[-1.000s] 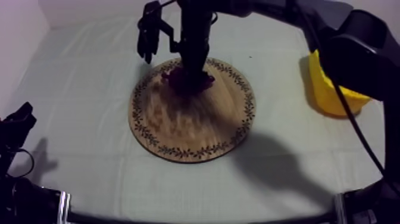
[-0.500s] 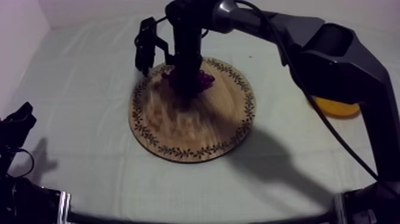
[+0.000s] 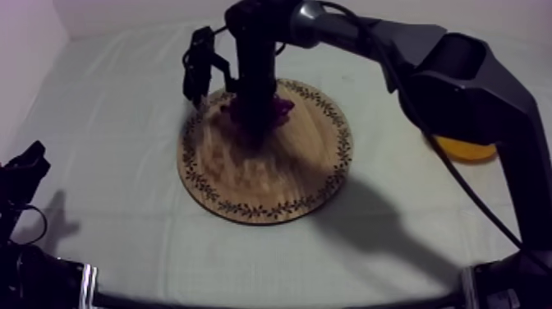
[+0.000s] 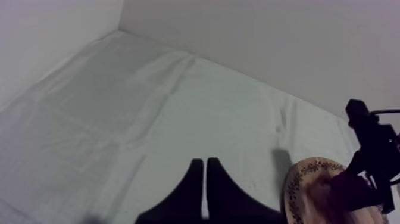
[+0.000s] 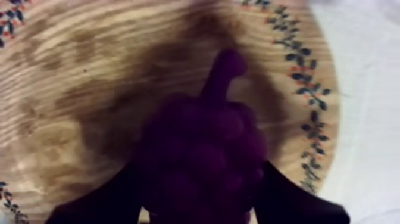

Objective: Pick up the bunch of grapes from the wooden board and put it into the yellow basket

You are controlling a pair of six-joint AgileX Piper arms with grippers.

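Right gripper (image 5: 201,182) holds the bunch of grapes (image 5: 202,143) between its two fingers over the wooden board (image 5: 71,89). The yellow basket (image 3: 464,149) sits well apart, on this arm's side.

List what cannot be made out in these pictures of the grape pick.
1. Yellow basket: top view, mostly hidden behind the right arm; its inside is unseen.
2. Bunch of grapes: top view, the right hand covers its middle, so whether it touches the wooden board cannot be told.
3. Grapes' near end: right wrist view, cut off by the picture's edge between the fingers.
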